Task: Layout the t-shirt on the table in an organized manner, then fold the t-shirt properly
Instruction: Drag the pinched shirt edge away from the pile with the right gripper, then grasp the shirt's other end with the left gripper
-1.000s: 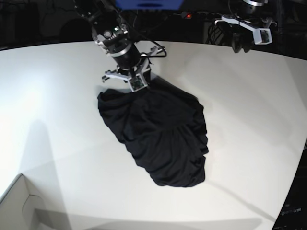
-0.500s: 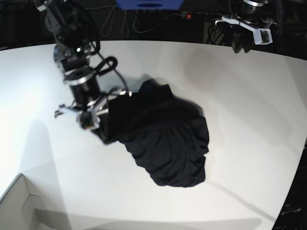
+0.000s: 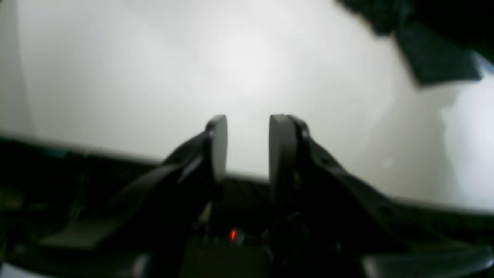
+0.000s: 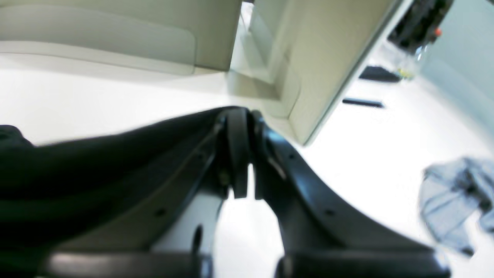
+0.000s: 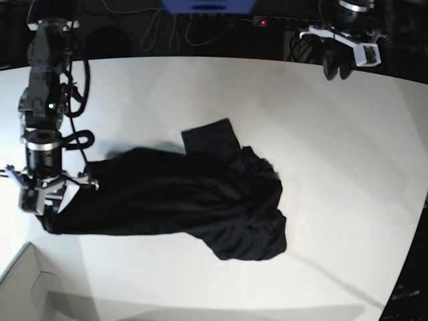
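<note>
The black t-shirt (image 5: 200, 194) lies on the white table (image 5: 334, 147), stretched into a long band toward the left, with a bunched heap at its right end and a flat flap sticking up at the back. My right gripper (image 5: 41, 206) stands at the band's left end, shut on the cloth's edge. In the right wrist view its fingers (image 4: 247, 116) are pressed together and the black t-shirt (image 4: 77, 173) trails off to the left. My left gripper (image 5: 336, 67) hangs at the far right edge, open and holding nothing (image 3: 249, 119), well away from the shirt.
A white cardboard box corner (image 5: 27, 284) sits at the table's near left, close to my right gripper, and fills the upper right wrist view as the box (image 4: 308, 58). A crumpled blue-grey thing (image 4: 455, 200) lies further right. Dark cables and gear run behind the far edge.
My right arm swung from the table's far middle to the near left, dragging the shirt's edge along and pulling it out into a long band. The left arm stayed put.
</note>
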`<state>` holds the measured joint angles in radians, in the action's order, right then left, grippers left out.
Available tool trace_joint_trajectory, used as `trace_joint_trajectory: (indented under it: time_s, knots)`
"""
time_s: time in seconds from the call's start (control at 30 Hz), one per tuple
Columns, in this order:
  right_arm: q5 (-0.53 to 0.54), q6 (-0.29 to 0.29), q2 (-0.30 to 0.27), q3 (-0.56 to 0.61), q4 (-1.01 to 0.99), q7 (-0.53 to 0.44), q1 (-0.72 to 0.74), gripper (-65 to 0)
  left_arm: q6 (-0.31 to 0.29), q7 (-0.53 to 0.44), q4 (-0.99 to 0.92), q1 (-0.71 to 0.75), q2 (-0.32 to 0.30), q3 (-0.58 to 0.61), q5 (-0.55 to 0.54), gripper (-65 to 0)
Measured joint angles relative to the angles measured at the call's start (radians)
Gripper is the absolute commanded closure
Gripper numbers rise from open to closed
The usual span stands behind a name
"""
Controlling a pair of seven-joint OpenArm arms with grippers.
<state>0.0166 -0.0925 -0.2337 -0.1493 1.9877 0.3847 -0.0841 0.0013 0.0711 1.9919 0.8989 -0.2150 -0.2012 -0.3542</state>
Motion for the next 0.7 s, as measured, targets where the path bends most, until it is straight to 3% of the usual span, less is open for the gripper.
trace_joint_trajectory:
  time_s: [0.13,0.27,0.4,0.7]
  knots:
    - [-0.012,0.006,0.069,-0.139,0.008,0.003,0.0,0.0,-0.001,0.0,0.009,-0.035,-0.003,0.0,0.0,-18.5]
    - [-0.011,0.135,0.075,-0.162,0.024,-0.008,0.003,0.0,-0.006,0.003,0.009,-0.095,0.0,0.019,0.0,-18.6]
    - [-0.01,0.141,0.086,-0.23,0.022,0.003,0.012,0.0,-0.001,0.0,0.011,-0.184,-0.002,0.018,-0.003,-18.6]
    - [-0.013,0.14,0.109,-0.36,0.021,0.152,0.062,0.0,0.003,0.001,0.009,-0.278,-0.006,0.104,-0.003,-18.6]
